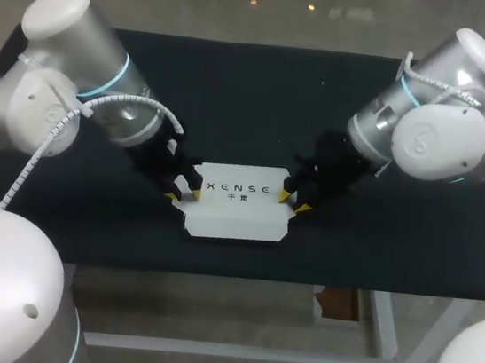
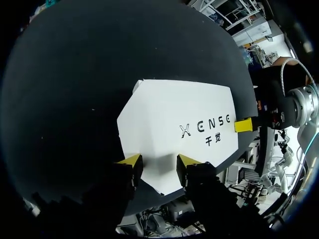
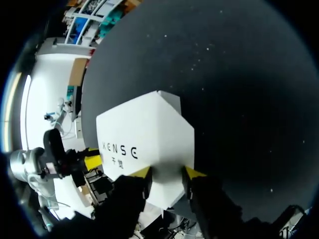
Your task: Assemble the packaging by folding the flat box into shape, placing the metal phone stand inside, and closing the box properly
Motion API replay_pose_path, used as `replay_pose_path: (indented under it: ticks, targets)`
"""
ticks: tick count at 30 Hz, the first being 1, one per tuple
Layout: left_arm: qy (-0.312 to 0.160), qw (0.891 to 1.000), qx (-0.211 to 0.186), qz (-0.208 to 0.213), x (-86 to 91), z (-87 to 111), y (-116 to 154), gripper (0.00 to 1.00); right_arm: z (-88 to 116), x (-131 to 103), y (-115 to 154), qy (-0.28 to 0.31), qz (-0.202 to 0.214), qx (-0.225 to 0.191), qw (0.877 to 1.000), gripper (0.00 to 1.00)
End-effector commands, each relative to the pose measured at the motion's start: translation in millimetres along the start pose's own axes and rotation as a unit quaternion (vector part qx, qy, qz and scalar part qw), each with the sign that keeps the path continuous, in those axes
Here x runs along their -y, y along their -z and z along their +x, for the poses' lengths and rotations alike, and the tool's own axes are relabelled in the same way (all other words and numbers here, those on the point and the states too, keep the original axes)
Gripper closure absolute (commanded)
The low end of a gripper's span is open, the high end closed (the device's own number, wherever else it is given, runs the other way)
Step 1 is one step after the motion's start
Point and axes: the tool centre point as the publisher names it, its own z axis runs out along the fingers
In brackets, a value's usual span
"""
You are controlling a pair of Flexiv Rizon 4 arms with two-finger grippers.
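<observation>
The left claw [image 1: 182,196]: fingers part open, holding the left end of the box. Both yellow tips sit at the left end of the box [image 1: 238,212], one on the top face and the other outside the end, so they grip it between them.

The right claw [image 1: 295,203]: the same at the opposite end. Its fingers are apart, the tips are at the box's right end, and that end is clasped between them.

Box: white card, one piece, near the middle of the black table [image 1: 238,82], lying lengthwise between the two claws with its printed face up. From both wrist views it reads as a raised body with a top face and sloping sides, not a flat sheet. From the head view the near corners show small notches. No open flap is visible.

Phone stand: not visible anywhere on the table. Whether it is already inside cannot be told.

Step in hand, as a judgement: the shaping or closing stage, with the box braced from both ends.

Next move, as a judgement:
- If the stand is inside, give an even inward push from both ends so the end tabs seat without buckling the thin card.
- If it is not, one claw must let go and lift the lid while the other steadies the box against sliding on the cloth.
</observation>
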Motion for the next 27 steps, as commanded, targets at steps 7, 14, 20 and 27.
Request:
replay_pose_path:
  ticks: [7, 14, 20, 27]
  targets:
    - [0.003, 0.999, -0.055, 0.003, -0.4, -4.5, -14, 0.53, 1, -1, -5, 0.001, 0.003, -0.010, 1.000, 0.58]
    - [0.011, 0.997, -0.076, -0.001, 2.0, -3.7, -19, 0.53, 3, 0, -6, 0.002, 0.005, -0.016, 1.000, 0.58]
    - [0.015, 0.996, -0.089, -0.002, 3.1, -1.8, -20, 0.53, 3, 0, -8, 0.001, 0.004, -0.025, 1.000, 0.58]
    - [0.014, 0.995, -0.100, -0.006, 4.9, 3.0, -19, 0.52, 3, 1, -10, -0.001, 0.001, -0.042, 0.999, 0.58]
